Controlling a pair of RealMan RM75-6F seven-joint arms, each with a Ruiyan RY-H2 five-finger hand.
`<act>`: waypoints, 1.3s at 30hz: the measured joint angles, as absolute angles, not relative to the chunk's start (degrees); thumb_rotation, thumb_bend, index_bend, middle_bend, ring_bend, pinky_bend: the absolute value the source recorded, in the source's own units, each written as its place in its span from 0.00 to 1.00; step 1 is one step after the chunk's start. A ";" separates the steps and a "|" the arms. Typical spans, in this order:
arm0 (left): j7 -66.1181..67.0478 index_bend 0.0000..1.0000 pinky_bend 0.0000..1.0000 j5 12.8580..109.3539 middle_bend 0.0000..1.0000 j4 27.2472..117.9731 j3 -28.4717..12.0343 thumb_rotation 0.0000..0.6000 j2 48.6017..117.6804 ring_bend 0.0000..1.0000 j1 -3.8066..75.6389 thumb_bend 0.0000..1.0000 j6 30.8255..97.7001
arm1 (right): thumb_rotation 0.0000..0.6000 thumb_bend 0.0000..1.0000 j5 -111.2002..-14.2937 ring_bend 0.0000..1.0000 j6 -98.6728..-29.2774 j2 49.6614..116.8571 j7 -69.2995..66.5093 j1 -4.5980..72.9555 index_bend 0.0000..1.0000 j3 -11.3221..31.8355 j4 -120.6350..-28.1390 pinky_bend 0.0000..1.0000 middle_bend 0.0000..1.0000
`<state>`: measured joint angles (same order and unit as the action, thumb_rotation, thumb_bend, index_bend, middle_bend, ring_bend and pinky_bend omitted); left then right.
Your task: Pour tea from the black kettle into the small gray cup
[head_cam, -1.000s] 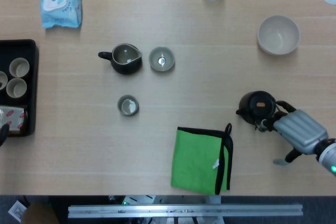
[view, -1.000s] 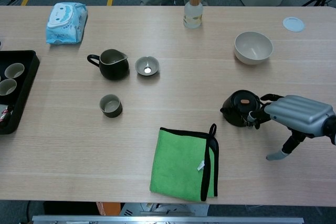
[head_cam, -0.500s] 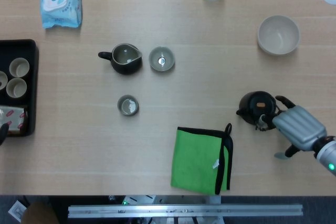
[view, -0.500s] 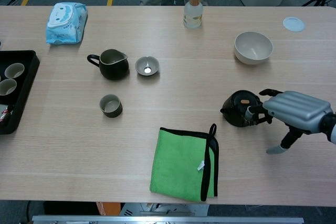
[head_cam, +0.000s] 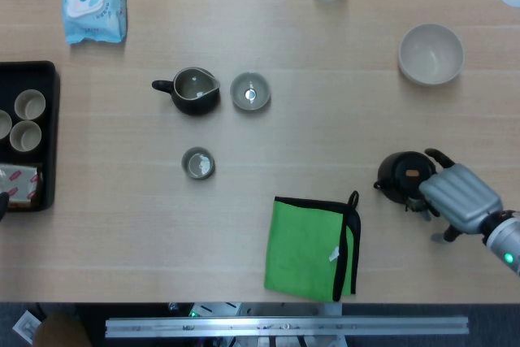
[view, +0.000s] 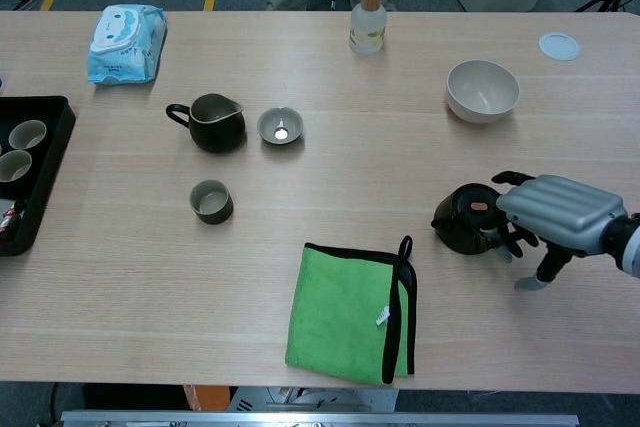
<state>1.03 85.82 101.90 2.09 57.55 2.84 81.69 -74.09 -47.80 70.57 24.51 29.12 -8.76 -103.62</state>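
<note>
Chest view: your right hand grasps the black kettle by its handle side; a loose hold could spill tea before the small gray cup.

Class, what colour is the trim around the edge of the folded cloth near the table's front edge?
Black, bordering the bright green folded cloth; clearest in the chest view.

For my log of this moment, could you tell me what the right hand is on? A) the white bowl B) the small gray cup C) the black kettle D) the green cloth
C: the right hand is wrapped round the black kettle, well away from the cloth, bowl and cup.
</note>
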 measured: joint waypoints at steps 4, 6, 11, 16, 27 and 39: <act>0.92 0.11 0.04 85.87 0.13 101.84 2.01 1.00 57.50 0.12 2.84 0.33 81.77 | 1.00 0.00 -73.43 0.67 -47.78 70.92 24.97 29.23 0.67 -8.64 -103.65 0.00 0.69; 0.91 0.11 0.03 85.83 0.13 101.82 1.99 1.00 57.49 0.12 2.84 0.32 81.74 | 1.00 0.00 -73.18 0.70 -48.01 71.14 25.02 29.28 0.70 -8.35 -103.64 0.00 0.72; 0.76 0.11 0.03 85.73 0.13 101.81 1.99 1.00 57.42 0.12 2.76 0.32 81.77 | 1.00 0.00 -72.32 0.81 -48.38 71.68 24.89 29.50 0.79 -7.48 -103.49 0.00 0.81; 0.74 0.11 0.03 85.63 0.13 101.73 1.99 1.00 57.42 0.12 2.70 0.32 81.75 | 1.00 0.00 -70.65 0.89 -48.28 72.26 24.12 29.78 0.86 -6.57 -103.01 0.00 0.89; 0.90 0.11 0.03 85.34 0.13 101.77 1.94 1.00 57.39 0.12 2.59 0.32 81.69 | 1.00 0.00 -67.88 0.93 -47.41 72.58 21.28 30.81 0.92 -4.83 -102.29 0.00 0.94; 1.46 0.11 0.03 85.21 0.13 102.18 1.74 1.00 57.07 0.12 2.74 0.32 81.58 | 1.00 0.00 -67.85 0.93 -48.22 72.31 17.54 31.17 0.94 -3.03 -102.73 0.00 0.94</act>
